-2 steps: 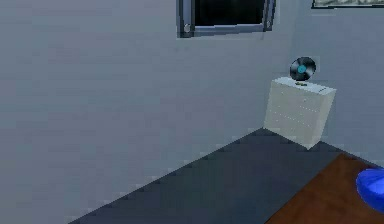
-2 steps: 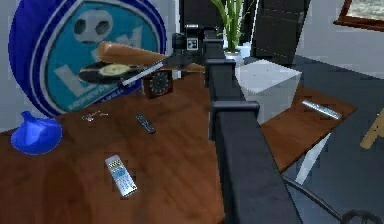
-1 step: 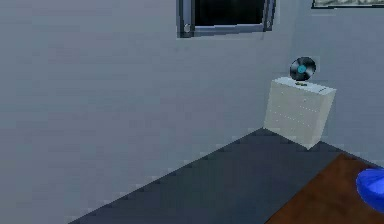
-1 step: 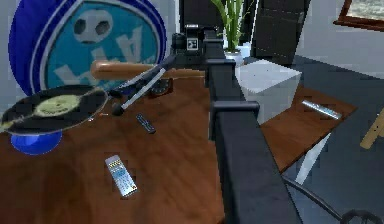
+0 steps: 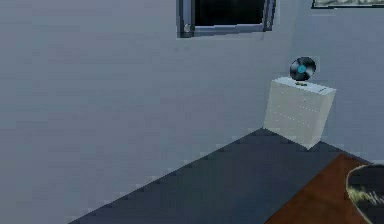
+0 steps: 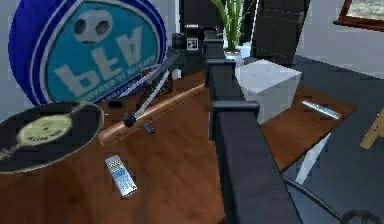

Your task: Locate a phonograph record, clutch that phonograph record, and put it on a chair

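A dark phonograph record (image 5: 302,68) with a blue centre stands upright on a white dresser (image 5: 298,110) against the far wall. Another dark record (image 6: 50,130) with a yellowish label lies flat on a wooden table (image 6: 190,170); its rim (image 5: 368,195) also shows at the forward view's bottom right. My arm (image 6: 240,150) reaches out over that table. The gripper (image 6: 160,85) sits past the arm's end, its thin fingers slanting down toward a wooden bat (image 6: 170,103) on the tabletop. It holds nothing. A dark door (image 6: 280,30) stands beyond the table.
A big blue disc (image 6: 90,45) with a ball picture stands at the table's left. A remote (image 6: 120,175), a white box (image 6: 268,85) and a potted plant (image 6: 232,25) are on or by the table. A window (image 5: 228,15) sits high on the wall above dark floor (image 5: 220,180).
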